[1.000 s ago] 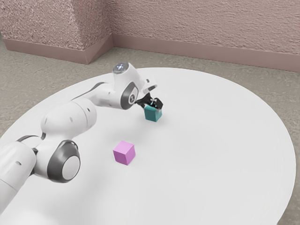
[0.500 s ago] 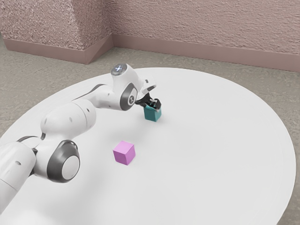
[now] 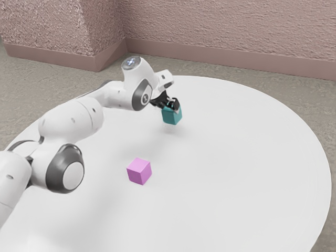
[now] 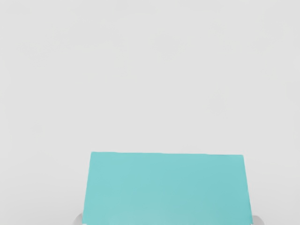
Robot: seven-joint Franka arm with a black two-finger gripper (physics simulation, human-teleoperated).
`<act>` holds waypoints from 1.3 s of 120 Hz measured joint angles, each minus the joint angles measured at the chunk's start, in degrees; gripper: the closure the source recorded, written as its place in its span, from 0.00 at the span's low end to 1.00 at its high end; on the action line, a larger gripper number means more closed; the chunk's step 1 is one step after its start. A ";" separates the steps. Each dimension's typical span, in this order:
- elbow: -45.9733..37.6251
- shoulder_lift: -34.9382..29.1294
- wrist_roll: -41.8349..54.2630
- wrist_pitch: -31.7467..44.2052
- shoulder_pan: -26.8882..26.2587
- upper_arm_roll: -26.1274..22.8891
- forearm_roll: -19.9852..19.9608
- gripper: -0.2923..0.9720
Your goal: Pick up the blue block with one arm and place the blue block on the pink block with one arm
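Item: your black pincer (image 3: 170, 107) clasped the small teal-blue cube (image 3: 172, 116), clear of the round white tabletop (image 3: 236, 157), upper centre; matte pink cube (image 3: 139, 171) lay well apart, lower left.

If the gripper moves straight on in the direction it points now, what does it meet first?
Probably the bare white table: the gripper, shut on the blue block, points down at it. The pink block lies off to the side, out of that line.
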 joint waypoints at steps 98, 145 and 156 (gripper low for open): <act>-69.08 -51.67 -1.47 8.43 -0.88 -0.27 -0.64 0.55; -94.50 -67.24 -0.91 27.03 -0.74 -3.82 -2.33 0.54; -96.48 -67.49 -0.59 29.18 -0.42 -3.88 -2.52 0.54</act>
